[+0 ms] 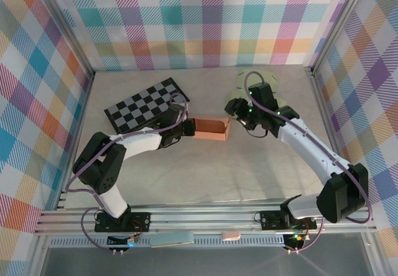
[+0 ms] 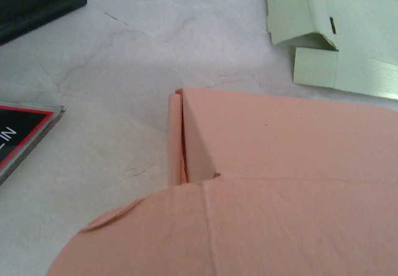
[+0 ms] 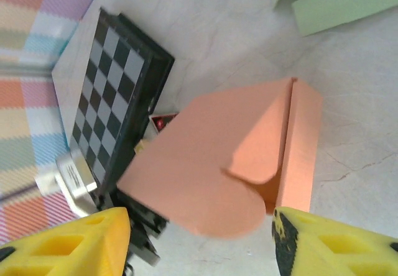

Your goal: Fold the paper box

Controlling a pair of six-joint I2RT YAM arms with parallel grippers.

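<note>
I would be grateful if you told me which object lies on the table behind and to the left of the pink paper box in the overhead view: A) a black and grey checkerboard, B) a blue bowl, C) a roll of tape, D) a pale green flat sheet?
A: in the overhead view the checkerboard sits left of and behind the pink paper box, while the pale green sheet lies to the right.

Matt pink paper box (image 1: 210,128), matt green card sheet (image 2: 348,33), smooth marbled tabletop (image 1: 205,170)
</note>
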